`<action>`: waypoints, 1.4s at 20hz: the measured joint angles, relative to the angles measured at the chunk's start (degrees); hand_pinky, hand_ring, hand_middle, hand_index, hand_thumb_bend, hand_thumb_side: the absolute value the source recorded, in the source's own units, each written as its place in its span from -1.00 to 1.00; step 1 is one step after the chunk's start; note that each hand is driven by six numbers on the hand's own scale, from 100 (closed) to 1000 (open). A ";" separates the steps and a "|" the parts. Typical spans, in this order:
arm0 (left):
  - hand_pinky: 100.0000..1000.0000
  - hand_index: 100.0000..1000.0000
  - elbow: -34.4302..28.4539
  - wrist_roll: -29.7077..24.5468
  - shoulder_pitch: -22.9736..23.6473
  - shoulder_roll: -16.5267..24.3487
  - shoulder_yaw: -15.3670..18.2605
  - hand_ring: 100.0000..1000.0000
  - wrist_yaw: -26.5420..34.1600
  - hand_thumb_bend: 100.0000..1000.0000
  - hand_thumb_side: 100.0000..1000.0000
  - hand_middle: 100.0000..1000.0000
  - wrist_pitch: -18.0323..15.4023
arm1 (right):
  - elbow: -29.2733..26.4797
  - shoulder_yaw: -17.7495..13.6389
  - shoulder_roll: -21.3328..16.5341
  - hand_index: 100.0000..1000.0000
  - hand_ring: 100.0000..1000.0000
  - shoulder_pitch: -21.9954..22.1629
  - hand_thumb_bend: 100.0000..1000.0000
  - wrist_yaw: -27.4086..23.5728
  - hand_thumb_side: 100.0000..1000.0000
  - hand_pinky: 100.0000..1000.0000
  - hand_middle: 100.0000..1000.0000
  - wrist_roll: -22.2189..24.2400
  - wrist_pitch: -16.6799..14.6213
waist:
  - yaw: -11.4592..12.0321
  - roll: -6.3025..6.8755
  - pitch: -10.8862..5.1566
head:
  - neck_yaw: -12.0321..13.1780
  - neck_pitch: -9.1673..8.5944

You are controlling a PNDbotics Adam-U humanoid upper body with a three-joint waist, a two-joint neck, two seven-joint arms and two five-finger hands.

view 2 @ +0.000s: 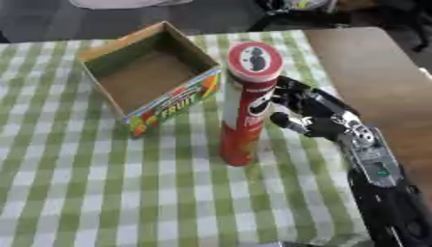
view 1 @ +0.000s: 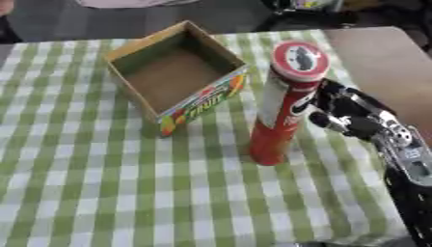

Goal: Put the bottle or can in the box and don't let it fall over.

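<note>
Red can (view 2: 246,106) upright on checked cloth (view 1: 76,183), just right of open empty box (view 1: 173,72). Right hand (view 2: 308,116) open at its side; more arm visible in right eye view.

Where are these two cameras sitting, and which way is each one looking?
Left eye view: in the robot's head, looking down at the checked table; shows the right robot hand open beside the red can.
Right eye view: beside it in the head, same downward look; the right arm shows more fully.
Both share the can and the empty box, seen slightly shifted.
</note>
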 measured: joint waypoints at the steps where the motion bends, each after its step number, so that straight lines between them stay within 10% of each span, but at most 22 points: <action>1: 1.00 0.72 0.00 -0.05 0.00 0.00 0.00 1.00 0.00 -0.72 0.52 1.00 -0.02 | -0.26 0.02 -0.17 1.00 1.00 0.25 0.00 -0.02 -0.10 1.00 1.00 0.07 -0.07 | 0.00 0.00 0.00 | 0.01 0.00; 28: 1.00 0.71 0.30 -0.71 0.19 0.00 0.30 1.00 0.00 -0.72 0.52 1.00 0.07 | -3.75 1.78 -0.28 1.00 1.00 0.71 0.03 2.51 -0.03 1.00 1.00 -0.87 -0.36 | 0.10 -0.16 -0.01 | -0.05 0.00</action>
